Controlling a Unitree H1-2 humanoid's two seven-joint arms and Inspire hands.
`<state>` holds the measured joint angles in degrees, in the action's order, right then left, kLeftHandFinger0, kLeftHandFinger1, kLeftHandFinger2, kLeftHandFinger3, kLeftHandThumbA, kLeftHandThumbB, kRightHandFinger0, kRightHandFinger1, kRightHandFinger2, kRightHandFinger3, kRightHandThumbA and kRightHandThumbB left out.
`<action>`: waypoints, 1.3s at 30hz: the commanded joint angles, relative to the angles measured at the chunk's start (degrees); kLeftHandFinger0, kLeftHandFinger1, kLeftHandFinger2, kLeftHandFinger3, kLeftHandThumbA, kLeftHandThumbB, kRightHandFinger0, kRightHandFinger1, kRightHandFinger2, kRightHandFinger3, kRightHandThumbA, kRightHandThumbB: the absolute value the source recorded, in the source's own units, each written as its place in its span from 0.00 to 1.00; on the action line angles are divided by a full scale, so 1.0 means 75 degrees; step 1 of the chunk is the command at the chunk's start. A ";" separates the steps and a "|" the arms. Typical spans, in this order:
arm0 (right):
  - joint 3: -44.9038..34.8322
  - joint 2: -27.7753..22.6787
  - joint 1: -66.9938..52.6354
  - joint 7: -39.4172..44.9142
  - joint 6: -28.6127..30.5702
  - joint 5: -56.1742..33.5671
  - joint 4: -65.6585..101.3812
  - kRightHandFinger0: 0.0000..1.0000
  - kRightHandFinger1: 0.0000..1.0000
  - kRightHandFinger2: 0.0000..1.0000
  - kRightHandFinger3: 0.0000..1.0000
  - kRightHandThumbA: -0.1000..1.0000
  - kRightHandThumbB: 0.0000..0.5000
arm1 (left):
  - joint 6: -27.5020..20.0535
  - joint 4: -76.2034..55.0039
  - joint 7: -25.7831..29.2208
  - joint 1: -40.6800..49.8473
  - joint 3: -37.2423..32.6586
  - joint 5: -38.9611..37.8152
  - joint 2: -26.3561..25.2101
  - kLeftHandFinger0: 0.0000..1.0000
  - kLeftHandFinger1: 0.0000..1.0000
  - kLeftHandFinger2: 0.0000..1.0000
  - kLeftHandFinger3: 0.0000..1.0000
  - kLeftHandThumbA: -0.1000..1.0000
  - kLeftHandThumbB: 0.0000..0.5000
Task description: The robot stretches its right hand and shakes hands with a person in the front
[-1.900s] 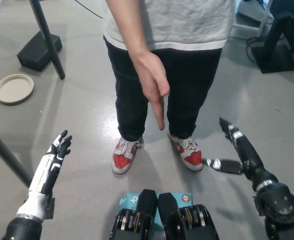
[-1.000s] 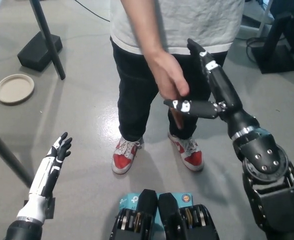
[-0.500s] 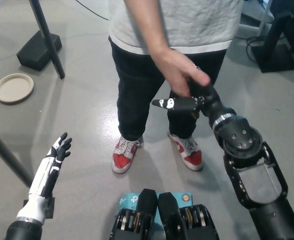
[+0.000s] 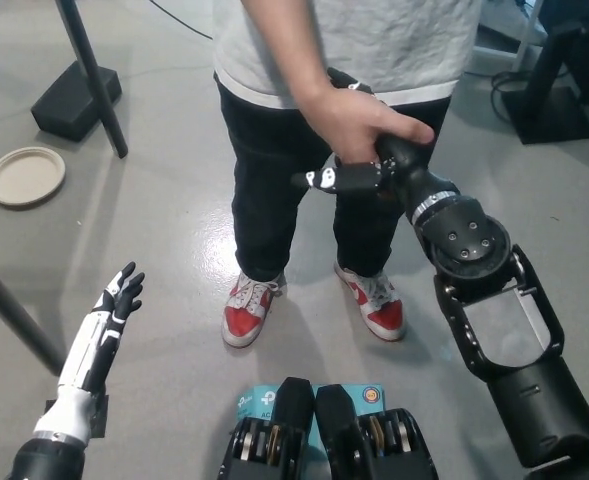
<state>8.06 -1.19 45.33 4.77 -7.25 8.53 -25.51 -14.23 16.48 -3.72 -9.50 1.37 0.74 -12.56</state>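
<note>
1. The view looks steeply down from the robot's head onto a grey floor, where a person (image 4: 344, 60) in a grey shirt, dark trousers and red-and-white shoes stands directly in front.

2. The black right hand (image 4: 359, 165) reaches forward and up from the lower right on its long black arm, meeting the person at about waist height.

3. The person's hand (image 4: 359, 120) comes down from the upper middle and wraps over the top of the robot's right hand, so the two are touching in a clasp.

4. One black finger with a white patch (image 4: 324, 180) sticks out to the picture's left from under the person's palm; another dark fingertip shows above the person's knuckles. The remaining fingers are hidden by the person's grip, but the robot's hand is held open, not closed around the person's hand.

5. The relation that matters: the person's hand lies on top of and around the robot's right hand, with the clasp running along the line of the black forearm, toward the person's body. Any shaking motion would likely be up and down along this joined grip.

6. The white left hand (image 4: 109, 315) rests low at the lower left, well apart from the person, its dark fingers spread and holding nothing.

7. A round beige plate (image 4: 24, 177) lies on the floor at far left, beside a black stand.
</note>
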 commanded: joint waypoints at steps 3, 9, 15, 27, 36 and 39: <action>-0.0041 0.0304 0.0949 -0.0542 0.0008 0.0379 0.0373 1.00 1.00 1.00 1.00 1.00 0.81 | -0.0231 -0.0206 0.0007 -0.0230 0.0093 0.0001 -0.0099 1.00 1.00 1.00 1.00 0.98 0.26; -0.0126 0.0418 0.0982 -0.0986 -0.0061 0.0645 0.0175 1.00 1.00 1.00 1.00 0.66 0.44 | -0.0303 -0.0136 0.0014 -0.0259 0.0093 0.0025 -0.0116 1.00 1.00 1.00 1.00 0.99 0.27; -0.0173 0.0413 0.0984 -0.1071 0.0266 0.0632 -0.0013 1.00 1.00 1.00 1.00 0.55 0.43 | -0.0207 -0.0223 -0.0037 -0.0300 0.0110 -0.0042 -0.0141 1.00 1.00 1.00 1.00 0.99 0.25; -0.0030 0.0285 0.0507 -0.0583 -0.0140 0.0592 0.1422 1.00 1.00 1.00 1.00 0.56 0.47 | -0.0227 -0.0194 0.0007 -0.0250 0.0108 0.0022 -0.0133 1.00 1.00 1.00 1.00 0.98 0.23; 0.0533 0.0139 -0.0007 0.0751 -0.2120 0.0135 0.6563 1.00 1.00 1.00 1.00 0.53 0.45 | -0.0297 -0.0148 -0.0013 -0.0301 0.0117 -0.0004 -0.0163 1.00 1.00 1.00 1.00 0.97 0.20; 0.0741 0.0047 0.0116 0.1001 -0.2547 0.0301 0.8054 1.00 1.00 1.00 1.00 0.58 0.48 | -0.0244 -0.0197 -0.0002 -0.0264 0.0119 0.0005 -0.0162 1.00 1.00 1.00 1.00 0.97 0.20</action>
<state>9.83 1.25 42.16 3.12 -13.04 12.48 1.34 -14.12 16.66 -3.72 -10.59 1.37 0.75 -12.57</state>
